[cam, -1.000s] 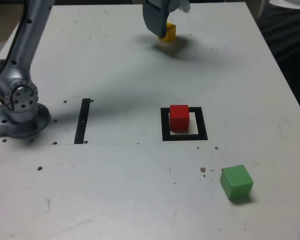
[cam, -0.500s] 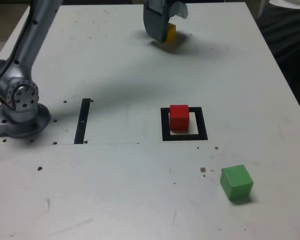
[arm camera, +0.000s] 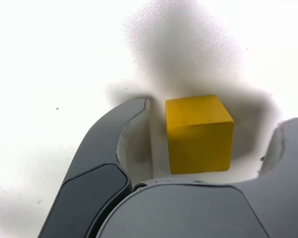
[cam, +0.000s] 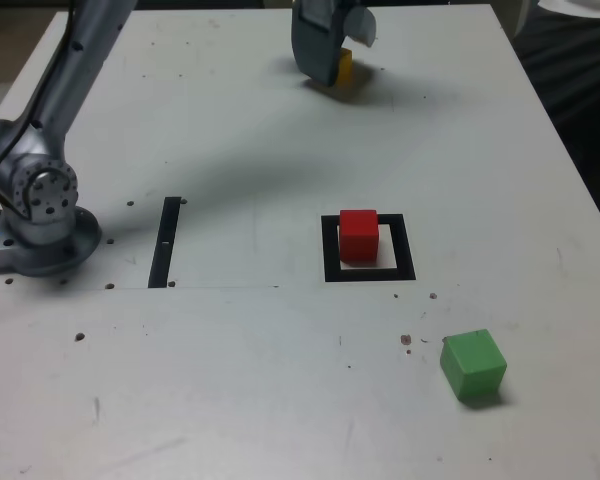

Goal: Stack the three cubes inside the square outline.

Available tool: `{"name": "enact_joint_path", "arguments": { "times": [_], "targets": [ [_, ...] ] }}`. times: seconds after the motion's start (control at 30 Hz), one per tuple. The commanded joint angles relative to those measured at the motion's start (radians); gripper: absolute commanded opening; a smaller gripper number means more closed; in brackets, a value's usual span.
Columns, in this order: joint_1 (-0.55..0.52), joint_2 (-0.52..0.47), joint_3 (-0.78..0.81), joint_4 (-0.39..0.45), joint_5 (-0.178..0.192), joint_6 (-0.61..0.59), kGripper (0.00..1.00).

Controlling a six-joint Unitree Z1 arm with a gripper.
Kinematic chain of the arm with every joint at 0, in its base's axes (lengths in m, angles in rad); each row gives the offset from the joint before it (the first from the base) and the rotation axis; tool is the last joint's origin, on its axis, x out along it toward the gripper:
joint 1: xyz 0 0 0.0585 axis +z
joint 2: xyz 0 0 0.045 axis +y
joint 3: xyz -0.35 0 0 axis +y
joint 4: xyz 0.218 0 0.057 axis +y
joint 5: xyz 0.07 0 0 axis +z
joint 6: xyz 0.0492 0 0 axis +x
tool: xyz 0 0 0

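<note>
White worktop (cam: 210, 380), scuffed and dotted with small dark marks, black cloth (cam: 570, 110) past its edge on the exterior view's right. Your red block (cam: 359, 236) sits inside the black square frame (cam: 405, 247), toward the exterior view's left part of the white centre; call that the base, one of three placed. Yellow block (arm camera: 198, 139) is down near the worktop's far edge, well apart from the frame, mostly hidden by the gripper (arm camera: 212, 134) in the exterior view. From the wrist you see it between the fingers, which stand spread, with a gap on both sides of the block; nothing is pinched. Green block (cam: 473, 364) lies loose towards the near corner on the exterior view's right, outside the frame, nothing on it. Stack height so far: one. Left for you, as I judge it: close on yellow, lift, carry it to the frame, set it on red, then fetch green for the top. Yellow sits nearer one finger than the other, so closing may shove it sideways before it grips; centring first looks wise. Roughly a third done, pick-up of the second under way.
</note>
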Motion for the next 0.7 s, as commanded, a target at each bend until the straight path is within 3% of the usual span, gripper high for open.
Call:
{"name": "enact_joint_path", "arguments": {
  "times": [0.0,0.37,0.67],
  "targets": [
    [0.002,0.005,-0.005,0.003,0.004,-0.011,0.64],
    [0.002,0.004,-0.008,-0.003,0.011,-0.038,0.39],
    [0.002,0.004,-0.007,-0.005,0.011,-0.039,0.36]
  ]
}}
